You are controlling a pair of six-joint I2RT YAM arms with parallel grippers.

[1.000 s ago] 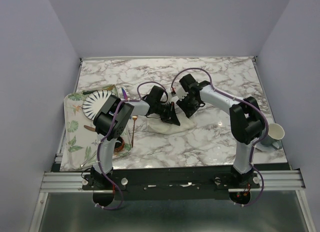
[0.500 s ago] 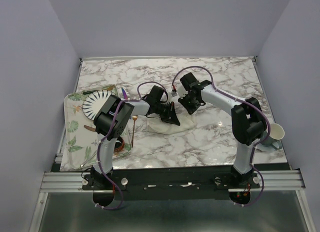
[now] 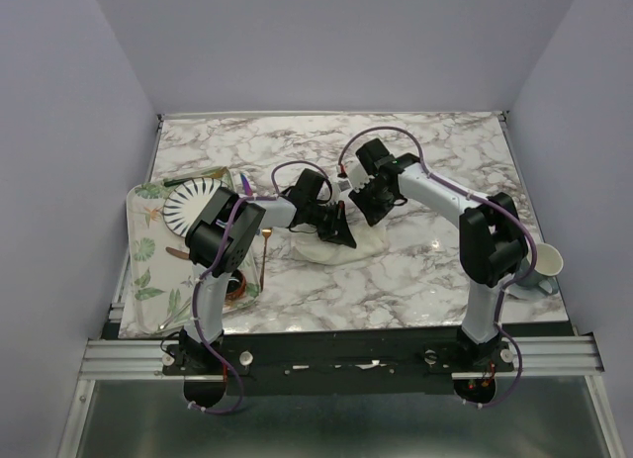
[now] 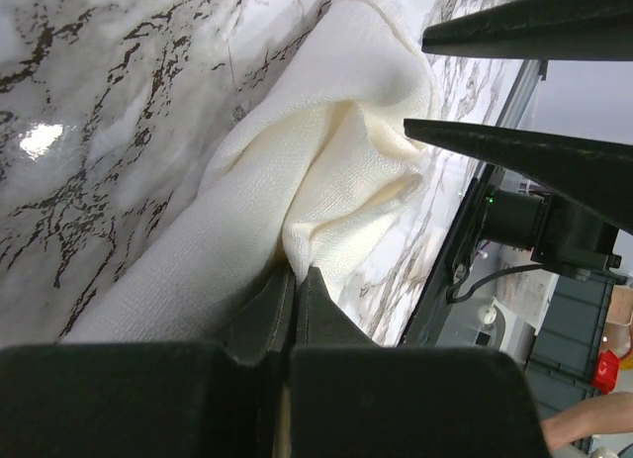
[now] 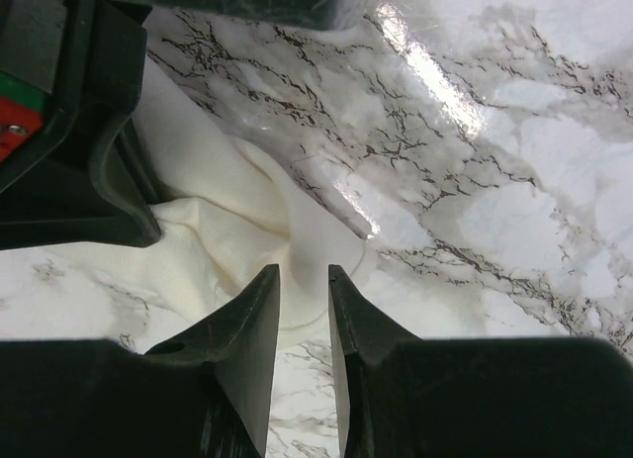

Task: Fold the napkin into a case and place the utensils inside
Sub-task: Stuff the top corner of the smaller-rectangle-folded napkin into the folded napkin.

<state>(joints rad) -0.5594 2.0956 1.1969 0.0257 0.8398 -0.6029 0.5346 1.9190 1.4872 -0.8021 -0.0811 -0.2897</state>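
White bench [image 3: 435,151] with grey marble veining and a glossy top; a cream napkin [image 3: 371,246] lies near its middle, bunched into soft folds, its edges flat on the marble; a leaf-patterned tray [image 3: 143,260] sits along the left side; a pale cup [image 3: 546,263] stands at the right edge, well apart from the napkin.

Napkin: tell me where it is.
Top view: the napkin lies bunched at the centre of the table, pinched by the left gripper, right gripper beside it.
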